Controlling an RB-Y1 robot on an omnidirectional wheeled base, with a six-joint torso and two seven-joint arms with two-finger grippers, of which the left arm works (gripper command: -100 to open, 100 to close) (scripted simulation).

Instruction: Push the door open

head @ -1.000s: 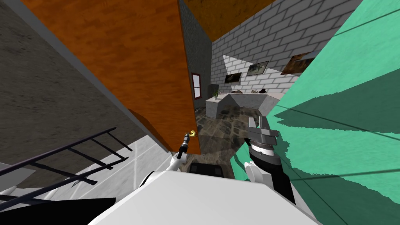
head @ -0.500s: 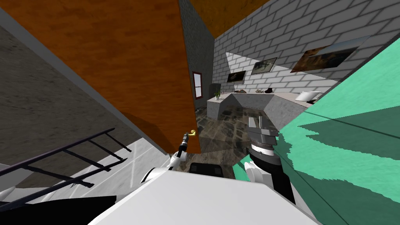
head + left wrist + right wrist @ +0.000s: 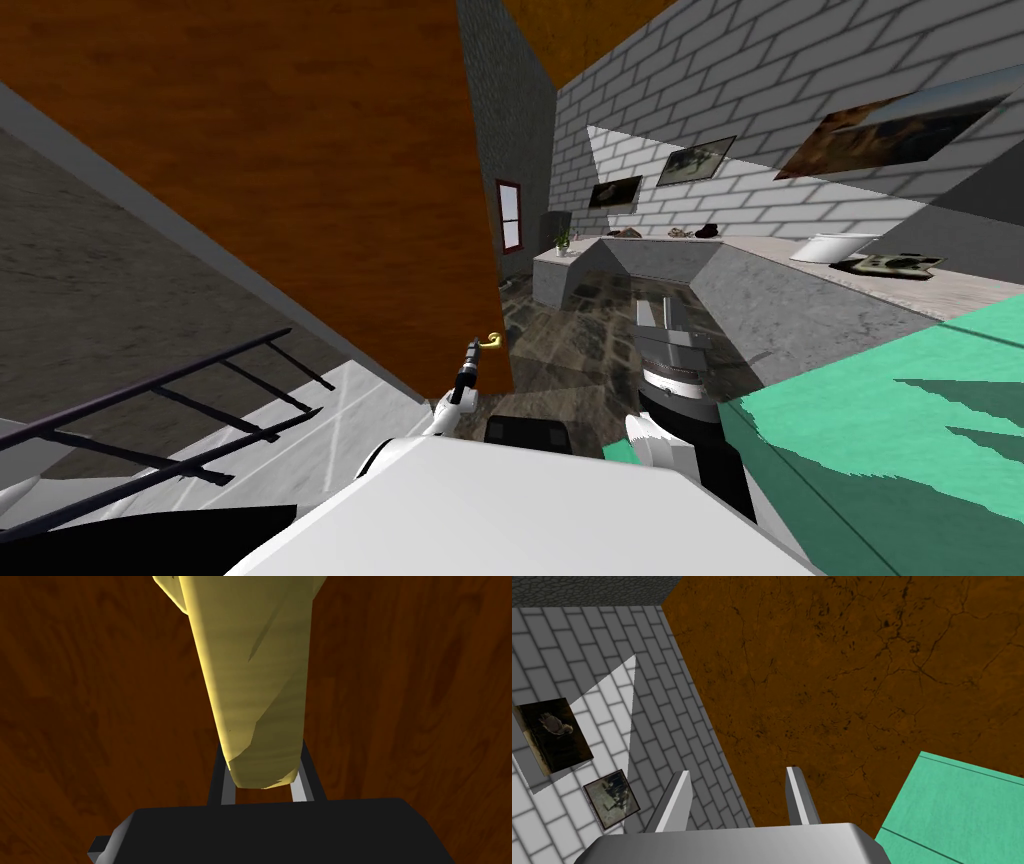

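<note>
Door (image 3: 300, 150) filled left, free edge near centre, judged partly open. Handle (image 3: 491, 341) sat low by that edge, straight ahead of left gripper (image 3: 477, 351), long axis in line with fingers, which pinched its sides. Right gripper (image 3: 657, 306) stood well apart to right, fingers spread, empty. Since earlier frame my view swung: green wall (image 3: 900, 440) slid off right, more counter (image 3: 760, 250) showed.

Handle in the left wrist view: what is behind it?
The brown wooden door lies behind the handle. The handle hides a strip of the door but leaves most of the fingers of the left gripper in view.
</note>
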